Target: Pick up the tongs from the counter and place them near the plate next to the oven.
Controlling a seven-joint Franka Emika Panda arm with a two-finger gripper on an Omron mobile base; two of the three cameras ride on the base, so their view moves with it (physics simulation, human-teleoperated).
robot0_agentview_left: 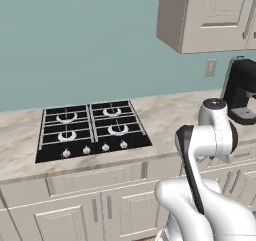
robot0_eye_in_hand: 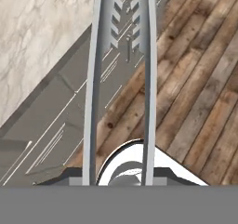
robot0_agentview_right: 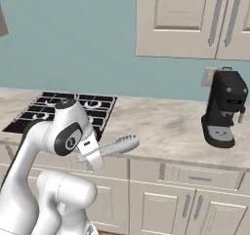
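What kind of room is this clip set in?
A rendered home kitchen, by the look of it: a black four-burner gas hob set in a marble-look counter, a black coffee machine on that counter, and pale panelled wall cabinets above.

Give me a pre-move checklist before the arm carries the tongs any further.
1. Tongs in the gripper: ok, they jut out from the hand, off the counter.
2. Tongs intact: ok, both arms run straight ahead in the hand view.
3. Finger contact on the tongs: ok, the fingers are closed on the handle.
4. Space around the tongs: ok, they hang past the counter edge over cabinet fronts and wood floor.
5. Plate and oven located: not ok; the stovetop and coffee machine are in sight instead.
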